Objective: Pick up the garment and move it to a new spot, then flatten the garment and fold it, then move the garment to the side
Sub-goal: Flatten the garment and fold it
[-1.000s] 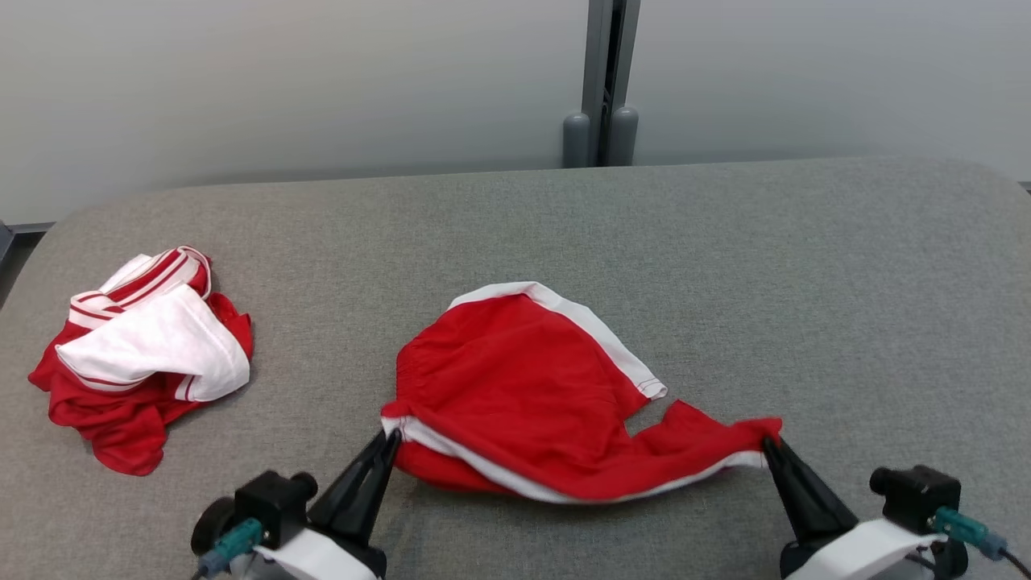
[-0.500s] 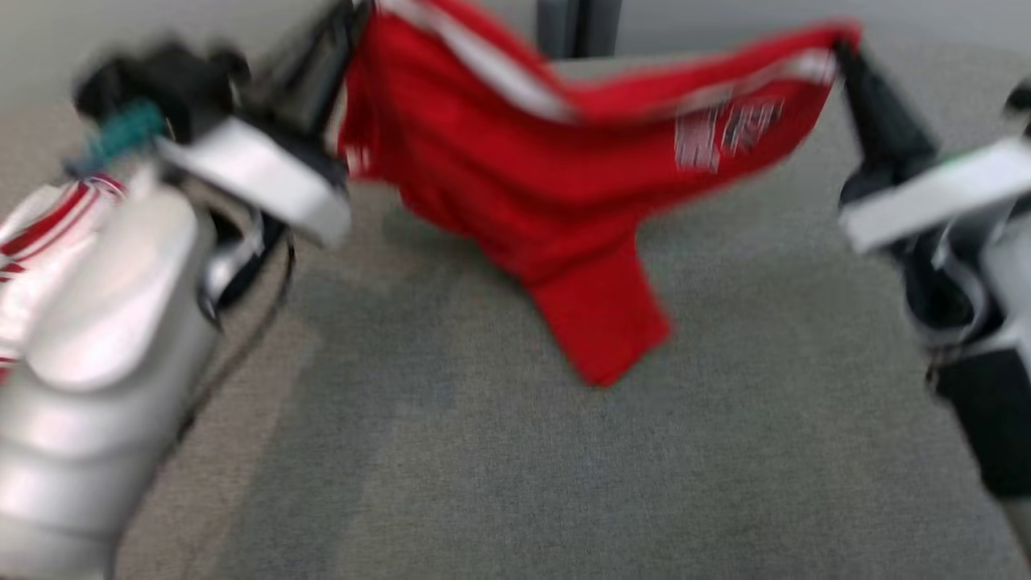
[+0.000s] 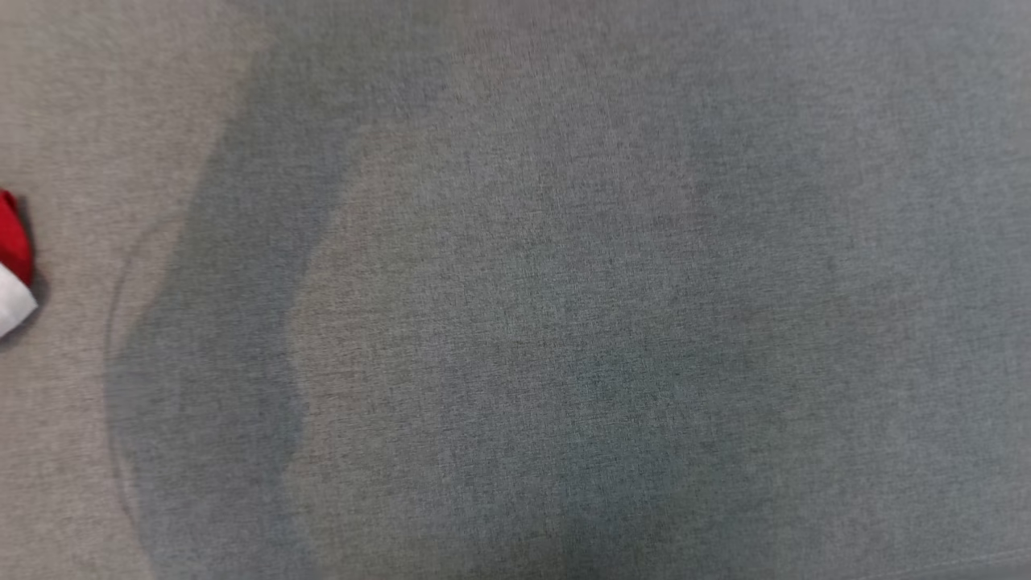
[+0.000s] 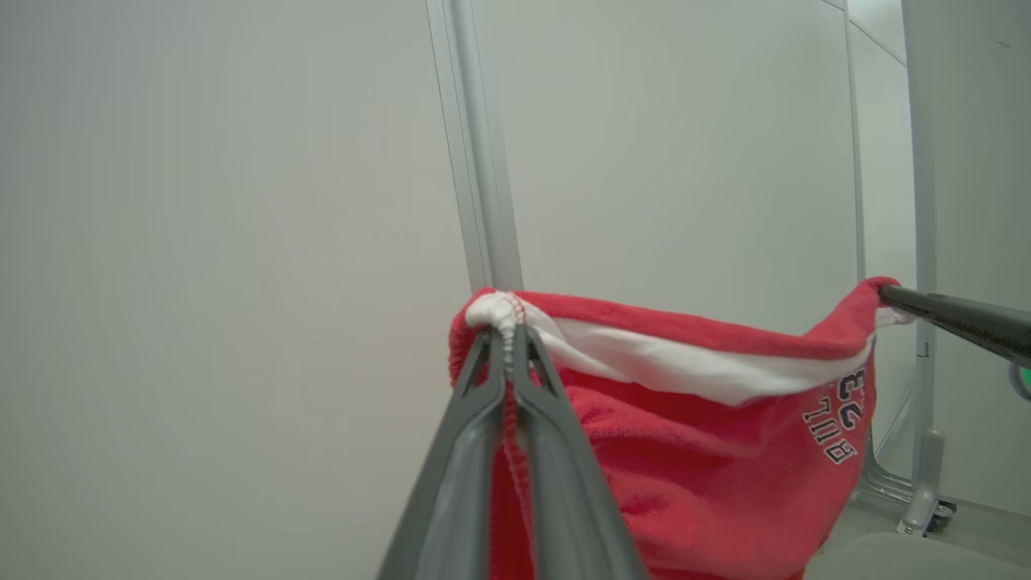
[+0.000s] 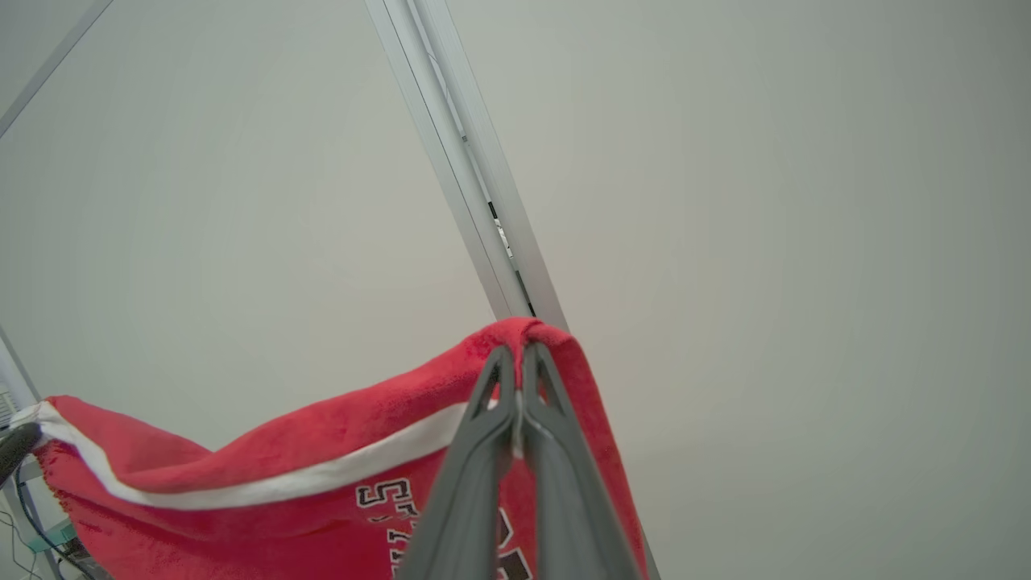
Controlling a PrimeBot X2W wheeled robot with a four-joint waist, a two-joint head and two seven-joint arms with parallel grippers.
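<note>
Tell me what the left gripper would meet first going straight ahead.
Past the garment it grips, the left gripper points at the pale wall by the metal post; nothing nearer shows, depth unclear.

A pale wall (image 4: 201, 242) stands beyond the left fingers (image 4: 459, 483); a grey post (image 4: 475, 161) rises above their tips. Far right of them a second post (image 4: 922, 201) drops to a foot (image 4: 926, 483). Above the right fingers (image 5: 471, 499) a post (image 5: 451, 121) slants up-left. Soft shadows cross the grey table (image 3: 515, 290).
</note>
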